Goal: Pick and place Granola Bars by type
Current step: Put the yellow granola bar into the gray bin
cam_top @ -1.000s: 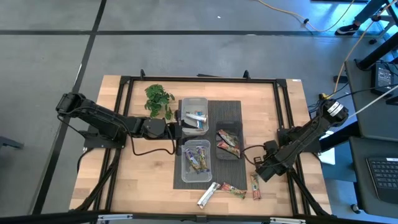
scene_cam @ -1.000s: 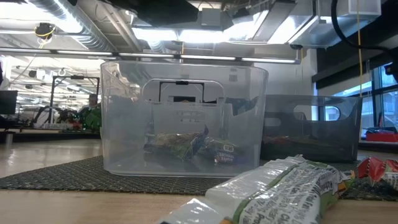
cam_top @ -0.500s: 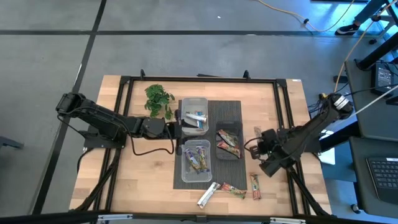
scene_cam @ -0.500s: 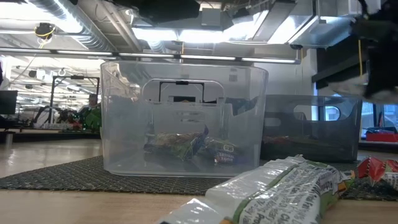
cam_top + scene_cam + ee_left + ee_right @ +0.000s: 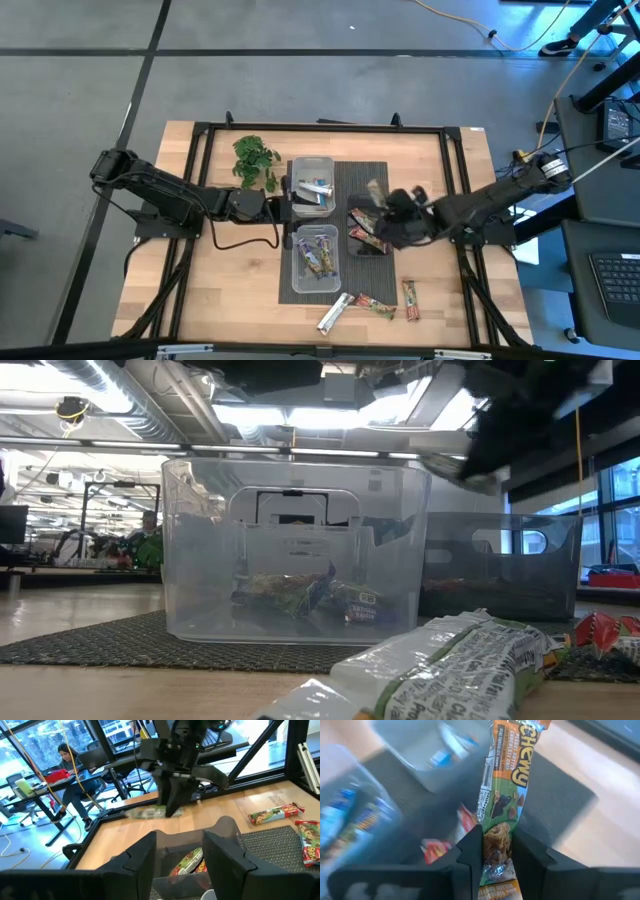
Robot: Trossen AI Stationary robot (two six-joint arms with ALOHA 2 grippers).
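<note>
My right gripper (image 5: 388, 216) hovers over the dark tub (image 5: 368, 228) and is shut on a green-and-orange granola bar (image 5: 502, 795). That bar also shows in the high view (image 5: 377, 190) and the left wrist view (image 5: 149, 812). My left gripper (image 5: 287, 203) waits open by the left side of the two clear tubs (image 5: 312, 185) (image 5: 315, 258). Blue bars lie on the near clear tub's floor. Red-green bars (image 5: 189, 862) lie in the dark tub. A silver bar (image 5: 335, 312) and two red-green bars (image 5: 375, 305) (image 5: 410, 300) lie flat on the wood near the table's near edge. My right gripper pinches the green-and-orange bar between its two fingers (image 5: 470, 855), near one end of the wrapper (image 5: 496, 851). The rest of the bar sticks out past the fingertips. It is lifted clear, above the dark tub.
A leafy green sprig (image 5: 255, 157) lies at the far left of the tubs. The tubs stand on a dark woven mat (image 5: 385, 175). A black frame (image 5: 455, 170) runs around the table. In the low view the silver bar (image 5: 450, 660) lies in front of the clear tub (image 5: 295, 550).
My right gripper has carried the bar from near the table's right edge toward the left and somewhat farther, and now stands over the dark tub. The bar has stayed in its fingers, lifted clear. The three bars on the wood have not moved.
</note>
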